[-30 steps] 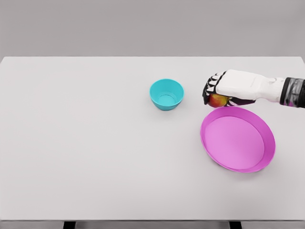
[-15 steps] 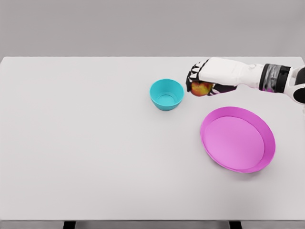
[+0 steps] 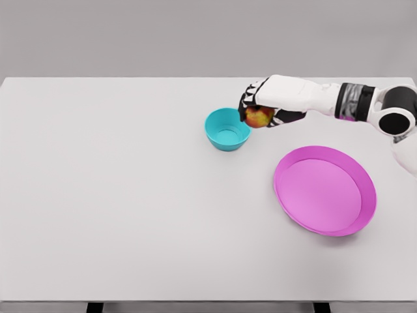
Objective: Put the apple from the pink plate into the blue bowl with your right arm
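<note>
My right hand [image 3: 256, 107] is shut on a red-yellow apple [image 3: 259, 118], held in the air just past the right rim of the blue bowl [image 3: 227, 129]. The bowl is small, teal and holds nothing. Its right edge is partly covered by the hand and apple. The pink plate [image 3: 324, 190] lies flat at the lower right with nothing on it, well clear of the hand. My right arm reaches in from the right edge across the back of the table.
The white table [image 3: 117, 195] spreads wide to the left and front of the bowl. Its far edge runs just behind the hand. Two dark table legs show at the bottom edge.
The right hand has carried the apple leftward and slightly up, from above the plate's far rim to the bowl's right rim. Bowl and plate have stayed put.
</note>
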Available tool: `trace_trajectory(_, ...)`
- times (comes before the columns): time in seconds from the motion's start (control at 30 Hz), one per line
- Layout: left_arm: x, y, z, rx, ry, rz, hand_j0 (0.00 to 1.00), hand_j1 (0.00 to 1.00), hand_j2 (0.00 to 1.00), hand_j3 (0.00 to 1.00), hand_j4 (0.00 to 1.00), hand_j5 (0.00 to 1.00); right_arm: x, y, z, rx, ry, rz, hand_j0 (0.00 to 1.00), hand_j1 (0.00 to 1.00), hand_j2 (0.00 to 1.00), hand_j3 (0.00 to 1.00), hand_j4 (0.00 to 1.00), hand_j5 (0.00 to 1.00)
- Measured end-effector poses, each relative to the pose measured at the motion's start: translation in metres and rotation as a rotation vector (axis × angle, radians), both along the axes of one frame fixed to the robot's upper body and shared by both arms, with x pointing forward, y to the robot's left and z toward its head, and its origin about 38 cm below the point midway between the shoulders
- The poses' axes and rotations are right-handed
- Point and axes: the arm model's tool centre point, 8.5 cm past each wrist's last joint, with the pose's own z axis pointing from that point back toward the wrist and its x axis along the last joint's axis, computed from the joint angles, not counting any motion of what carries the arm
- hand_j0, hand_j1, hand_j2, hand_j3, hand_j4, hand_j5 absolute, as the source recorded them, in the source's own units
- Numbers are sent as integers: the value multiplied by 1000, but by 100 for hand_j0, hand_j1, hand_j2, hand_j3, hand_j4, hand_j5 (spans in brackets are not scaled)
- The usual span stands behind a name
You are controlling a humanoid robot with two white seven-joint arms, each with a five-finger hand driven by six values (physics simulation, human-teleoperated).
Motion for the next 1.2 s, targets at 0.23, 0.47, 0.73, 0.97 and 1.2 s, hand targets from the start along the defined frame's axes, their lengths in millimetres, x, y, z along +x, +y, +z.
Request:
trace_trajectory(0.23,0,0,0,0,0,0,100,100,100,100,100,100,10,6,-4,22,21,-14,52,52,52,52,52,52)
trace_trajectory(0.47,0,0,0,0,0,0,100,100,100,100,100,100,23,25,-7,23,41,-6,52,52,52,52,52,52)
trace_trajectory(0.73,0,0,0,0,0,0,100,100,100,100,100,100,32,37,-20,3,80,-13,52,52,52,52,52,52)
trace_trajectory(0.97,0,0,0,0,0,0,100,100,100,100,100,100,38,49,-26,-9,96,-8,52,52,52,52,52,52)
trace_trajectory(1.2,0,0,0,0,0,0,100,100,100,100,100,100,43,54,-31,-25,109,-16,52,52,52,52,52,52)
